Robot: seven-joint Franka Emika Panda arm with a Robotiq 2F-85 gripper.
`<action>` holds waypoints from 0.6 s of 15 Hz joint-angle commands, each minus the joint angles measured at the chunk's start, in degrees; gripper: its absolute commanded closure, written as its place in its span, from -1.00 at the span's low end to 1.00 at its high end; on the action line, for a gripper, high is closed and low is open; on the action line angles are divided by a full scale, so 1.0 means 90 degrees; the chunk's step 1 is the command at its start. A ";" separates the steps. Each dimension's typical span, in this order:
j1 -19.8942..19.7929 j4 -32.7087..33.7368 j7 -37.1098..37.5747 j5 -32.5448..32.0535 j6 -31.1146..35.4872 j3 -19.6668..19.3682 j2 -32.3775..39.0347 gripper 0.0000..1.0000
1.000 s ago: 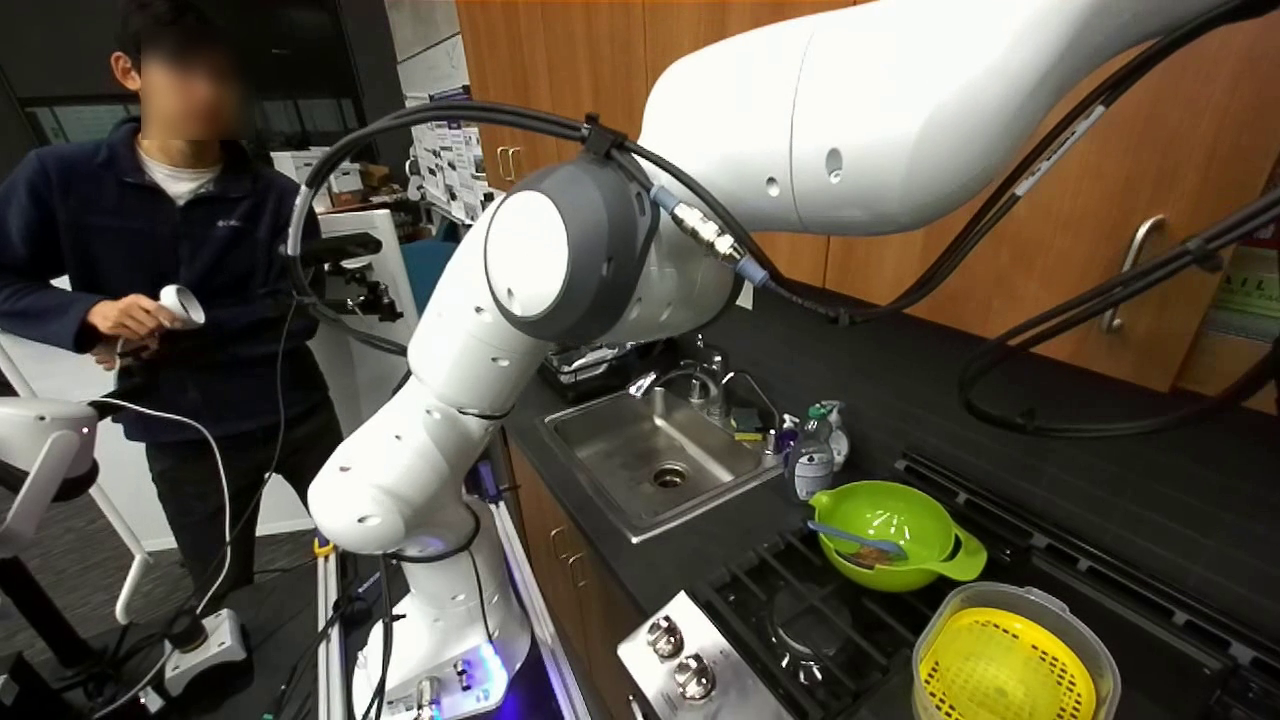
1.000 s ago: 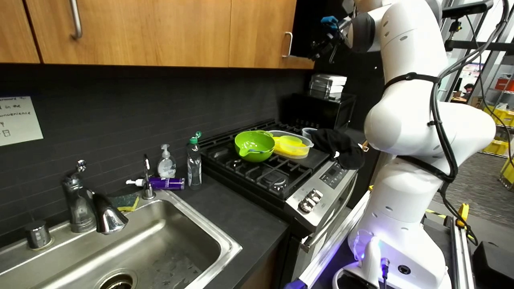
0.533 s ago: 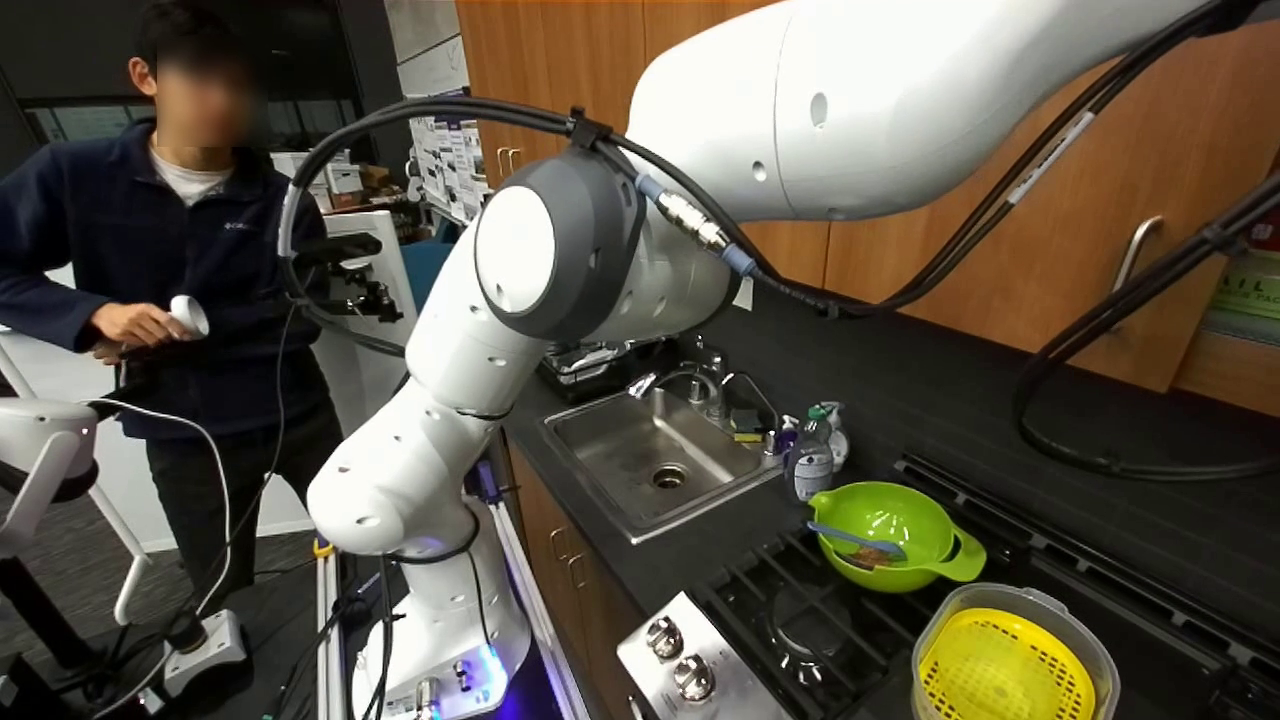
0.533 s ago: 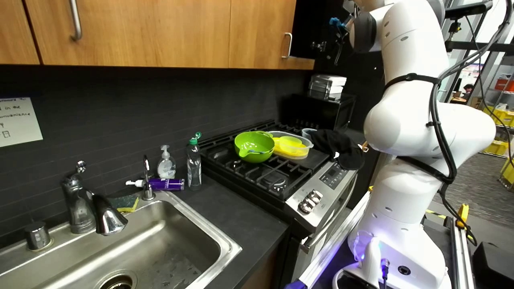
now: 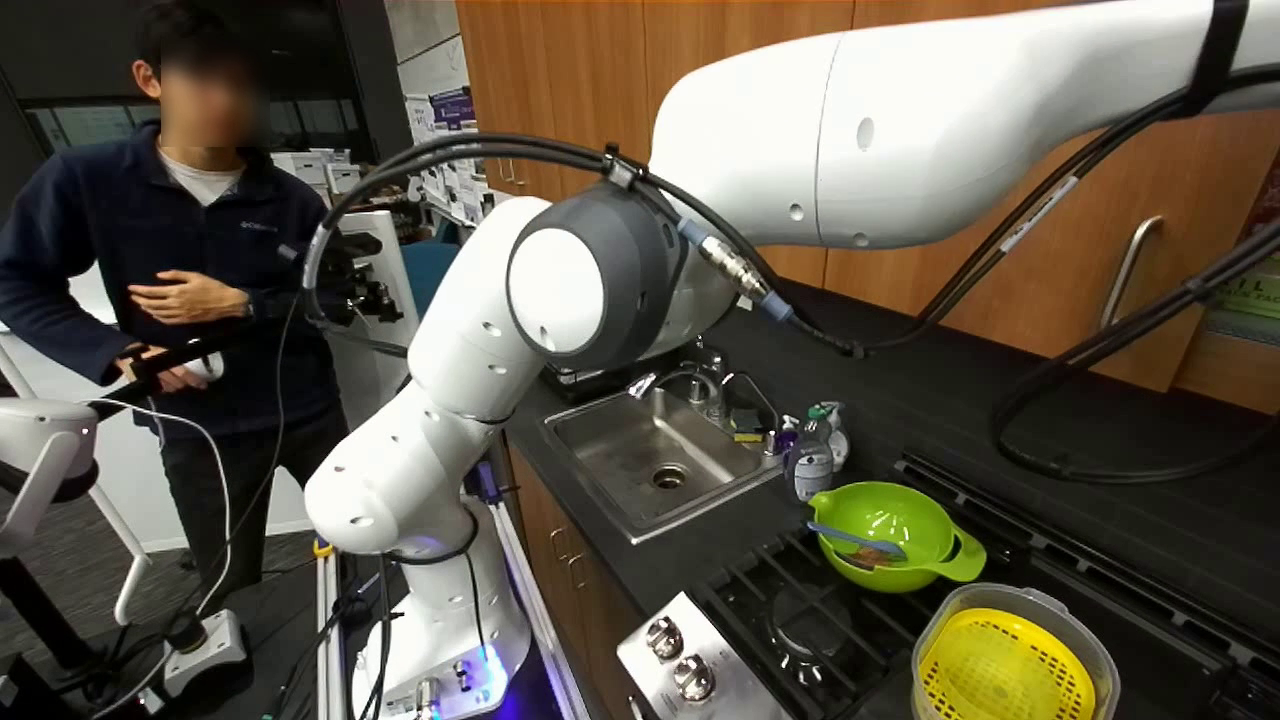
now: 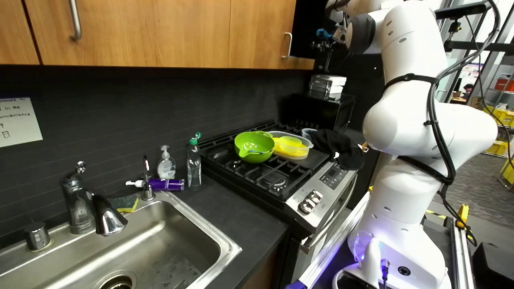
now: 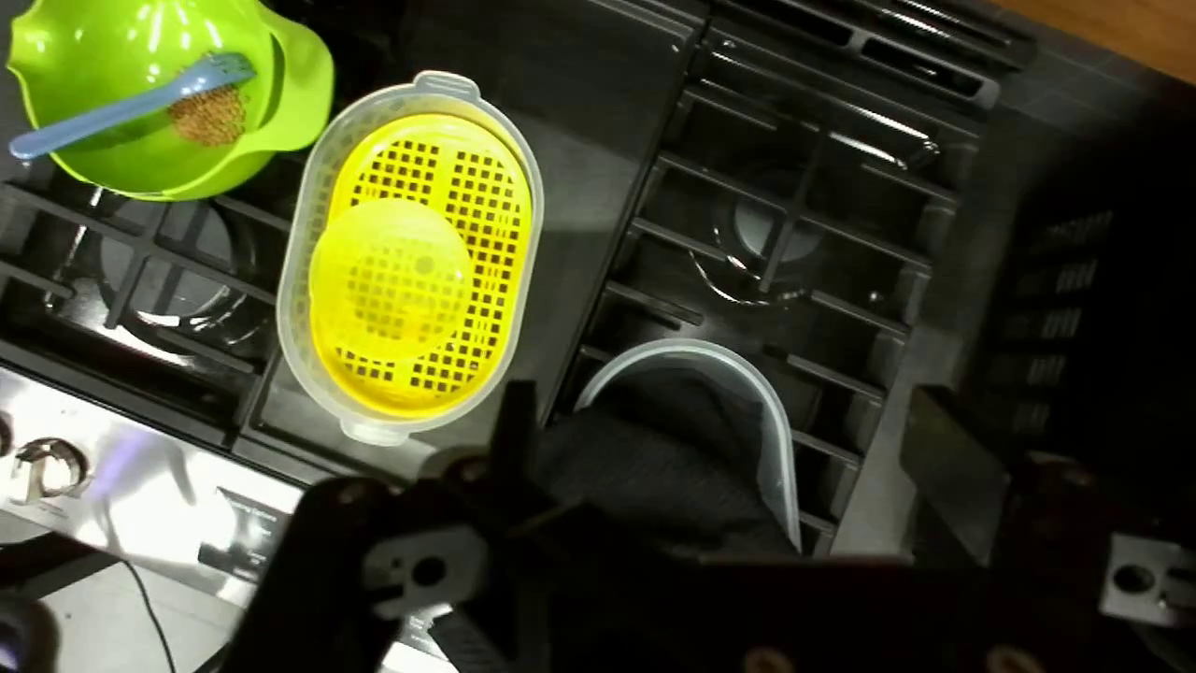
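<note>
In an exterior view, a green bowl [image 6: 254,141] is observed upright on the stove [image 6: 277,178], just beside a clear container [image 6: 307,149] with a yellow insert [image 6: 295,151]. A black cloth [image 6: 341,148] is draped at the stove's front corner. A green-capped bottle [image 6: 194,166] is stood on the table [image 6: 225,212].

Crumpled black cloth [image 7: 645,458] partly over a clear container [image 7: 693,346]

Wooden cabinets [image 6: 160,32] hang against a dark tiled wall [image 6: 120,104] above a black tabletop [image 6: 241,222]; grey carpet [image 6: 482,180] lies before open shelving [image 6: 506,92].
</note>
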 commanded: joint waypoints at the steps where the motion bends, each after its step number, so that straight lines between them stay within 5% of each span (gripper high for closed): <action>1: -0.0246 0.0292 0.0397 -0.0189 -0.0262 0.0528 0.0280 -1.00; 9: -0.0224 -0.0637 0.0858 0.0010 -0.0354 0.0446 0.0035 -1.00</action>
